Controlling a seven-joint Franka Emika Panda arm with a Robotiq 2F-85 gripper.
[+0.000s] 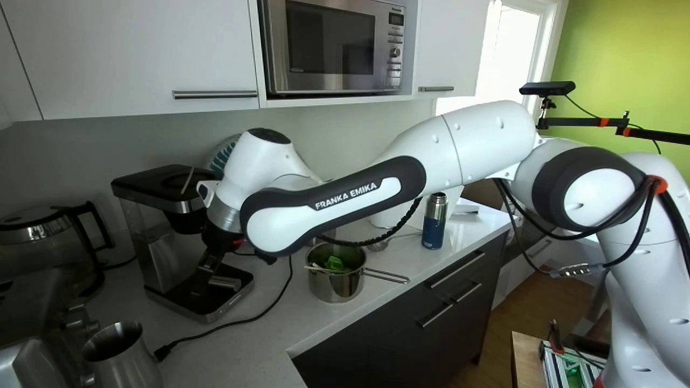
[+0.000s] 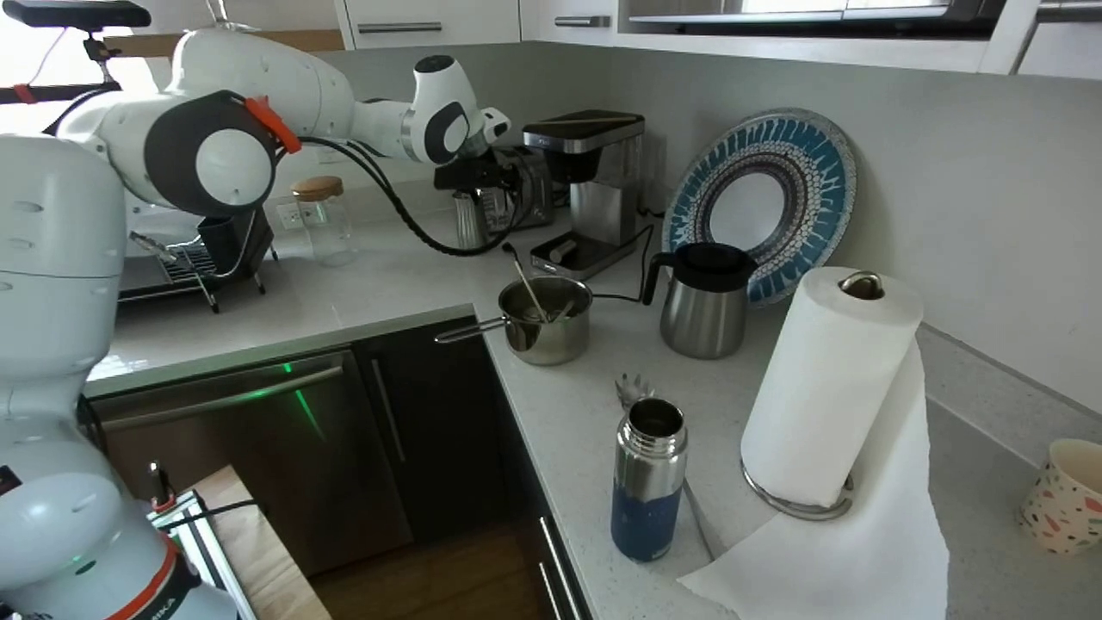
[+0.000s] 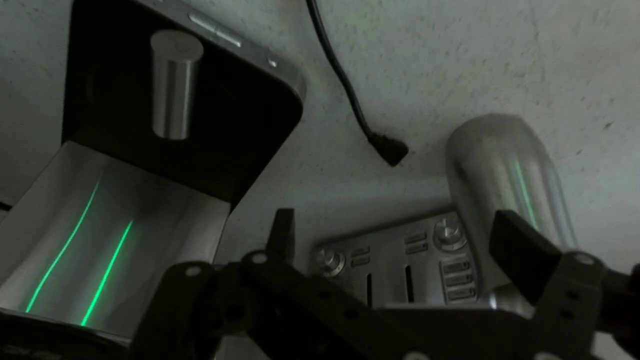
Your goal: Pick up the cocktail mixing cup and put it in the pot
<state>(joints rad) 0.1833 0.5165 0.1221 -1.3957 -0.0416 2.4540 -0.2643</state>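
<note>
Wrist view | mixing cup: smooth, tapered steel | end effector: jaws apart

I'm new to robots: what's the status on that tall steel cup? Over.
Gripper open, holding nothing. Mixing cup upright, outside pot. Toaster close beside cup, maybe in the way.

Tall, tapered, shiny steel cocktail mixing cup: one.
Low, round, thin-handled steel pot: one.
Black two-fingered gripper: one.
White jointed robot arm: one.
Black-and-steel coffee machine: one.
Steel toaster: one; its round metal knobs in sight: two.
Black-lidded steel jug: one.
Blue-and-steel cylindrical bottle: one.
Round white-and-blue patterned plate: one.
White paper-towel roll: one.
Cream cup with coloured flecks: one.
Brown-lidded glass jar: one.
Steel-fronted built-in microwave: one.
</note>
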